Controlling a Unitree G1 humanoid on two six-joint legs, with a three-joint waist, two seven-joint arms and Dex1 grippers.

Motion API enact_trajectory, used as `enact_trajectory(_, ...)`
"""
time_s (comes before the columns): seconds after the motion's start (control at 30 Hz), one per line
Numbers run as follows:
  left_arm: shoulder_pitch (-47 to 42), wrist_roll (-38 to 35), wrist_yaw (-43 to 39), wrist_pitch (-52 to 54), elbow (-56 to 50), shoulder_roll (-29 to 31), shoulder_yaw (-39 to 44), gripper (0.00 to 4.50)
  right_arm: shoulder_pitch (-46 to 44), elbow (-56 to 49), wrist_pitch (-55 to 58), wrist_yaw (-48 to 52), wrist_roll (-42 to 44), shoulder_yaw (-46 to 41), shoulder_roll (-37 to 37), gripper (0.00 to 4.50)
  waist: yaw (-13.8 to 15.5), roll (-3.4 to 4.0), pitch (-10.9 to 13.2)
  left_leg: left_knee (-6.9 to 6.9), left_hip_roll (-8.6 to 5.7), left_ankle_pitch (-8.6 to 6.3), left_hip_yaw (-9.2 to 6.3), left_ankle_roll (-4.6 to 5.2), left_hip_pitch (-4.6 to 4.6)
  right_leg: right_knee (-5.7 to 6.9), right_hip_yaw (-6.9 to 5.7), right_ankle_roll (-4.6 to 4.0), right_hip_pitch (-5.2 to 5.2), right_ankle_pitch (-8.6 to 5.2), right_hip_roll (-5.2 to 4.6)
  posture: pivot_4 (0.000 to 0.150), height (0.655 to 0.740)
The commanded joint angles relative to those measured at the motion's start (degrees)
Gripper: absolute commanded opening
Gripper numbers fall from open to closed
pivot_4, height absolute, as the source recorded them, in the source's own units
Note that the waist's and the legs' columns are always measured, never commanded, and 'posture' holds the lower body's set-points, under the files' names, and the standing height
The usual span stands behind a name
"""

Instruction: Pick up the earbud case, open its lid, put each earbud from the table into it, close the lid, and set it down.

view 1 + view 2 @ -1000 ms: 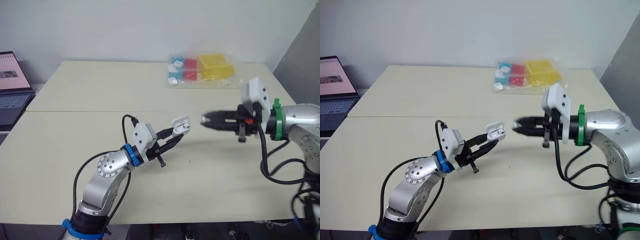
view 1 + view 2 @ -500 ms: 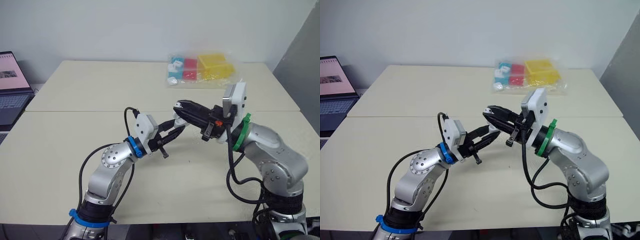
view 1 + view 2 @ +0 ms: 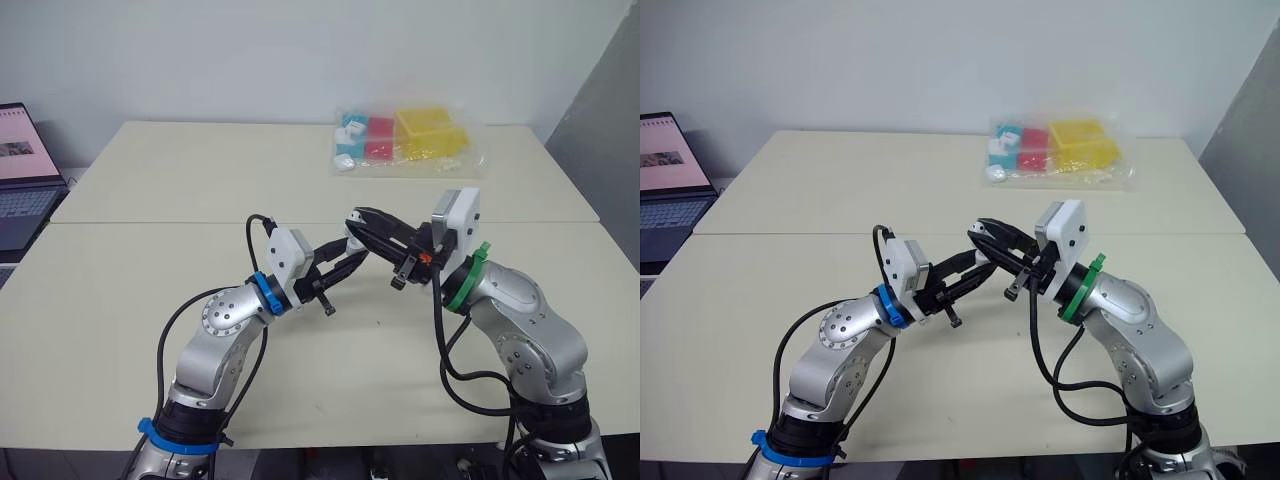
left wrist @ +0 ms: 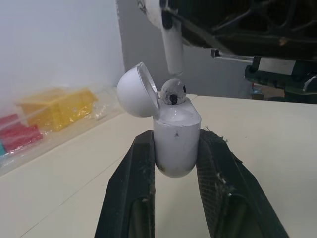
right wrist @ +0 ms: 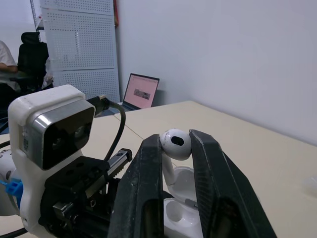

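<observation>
My left gripper [image 3: 347, 254] is shut on the white earbud case [image 4: 173, 141], holding it upright above the middle of the table [image 3: 150, 180]. Its lid [image 4: 134, 90] is swung open, and one earbud [image 4: 173, 92] sits in a slot. From the right, my right gripper [image 3: 364, 221] reaches in, shut on the second white earbud [image 5: 176, 143]. That earbud hangs just above the open case [image 5: 179, 210], stem [image 4: 173, 49] pointing down at the free slot. The two grippers almost meet tip to tip.
A clear bag of coloured blocks [image 3: 402, 141] lies at the table's far edge. An open laptop [image 3: 22, 185] stands on a separate surface to the far left. A seam [image 3: 150, 222] crosses the table. A seated person [image 5: 7, 59] is in the background.
My right gripper has swung left with the earbud, from well right of the case to directly over it. The left arm lifted the case slightly toward it.
</observation>
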Motion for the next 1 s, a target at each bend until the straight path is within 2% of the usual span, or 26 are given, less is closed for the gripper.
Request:
enact_trajectory(0.03,-0.31,-0.4,-0.13,-1.98,-0.59,-0.45,0.49,0.78,1.03,-0.76,-2.0,-0.25,-0.46,0.69,0.2,0.42,0.0,0.0,0.0,0.0,0.0,0.0,0.0,0.0,0.0,-0.01,0.01,0.0,0.0,0.0,0.0,0.15,0.74)
enact_trajectory(1.0,0.35,-0.65,0.32,-2.98,-0.61,-0.6,0.42,0.78,4.23,2.22,-5.81,-0.83,-3.86,3.84,1.72,0.42,0.0,0.0,0.0,-0.01,0.0,0.0,0.01,0.0,0.0,-0.02,0.0,0.0,-0.01,0.0,0.0,0.15,0.74)
